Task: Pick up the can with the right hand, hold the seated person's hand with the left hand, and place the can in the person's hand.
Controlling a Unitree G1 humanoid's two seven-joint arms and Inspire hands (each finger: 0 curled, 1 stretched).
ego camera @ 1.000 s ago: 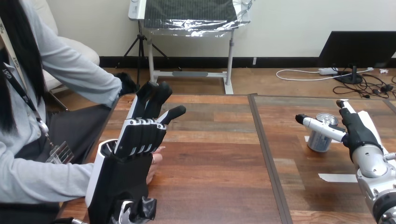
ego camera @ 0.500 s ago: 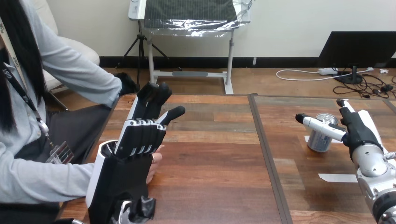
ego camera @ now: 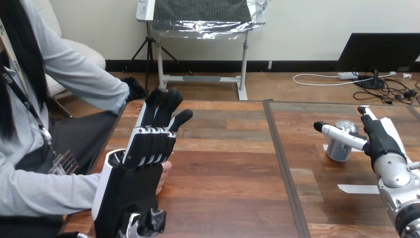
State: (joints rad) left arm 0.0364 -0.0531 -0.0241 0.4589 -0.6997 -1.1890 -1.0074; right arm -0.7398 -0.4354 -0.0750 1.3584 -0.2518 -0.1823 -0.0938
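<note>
A silver can (ego camera: 340, 145) stands upright on the right half of the table. My right hand (ego camera: 382, 144) is beside it on its right, open. Its thumb (ego camera: 335, 133) reaches straight across the can's near side, and its fingers (ego camera: 367, 115) point up past the can's far right. I cannot tell whether the hand touches the can. At the left, my left hand (ego camera: 132, 184) is raised with its back to the camera and its fingers (ego camera: 161, 106) straight. The person's hand (ego camera: 165, 174) lies on the table behind it, mostly hidden, with only its edge showing.
A strip of white tape (ego camera: 357, 189) lies on the table in front of the can, and another piece (ego camera: 327, 148) sits under the can's left side. A seam (ego camera: 281, 158) splits the wooden table down the middle. The person sits at the left side.
My left hand's thumb has drawn slightly in toward its fingers. The right hand and the can are about where they were.
</note>
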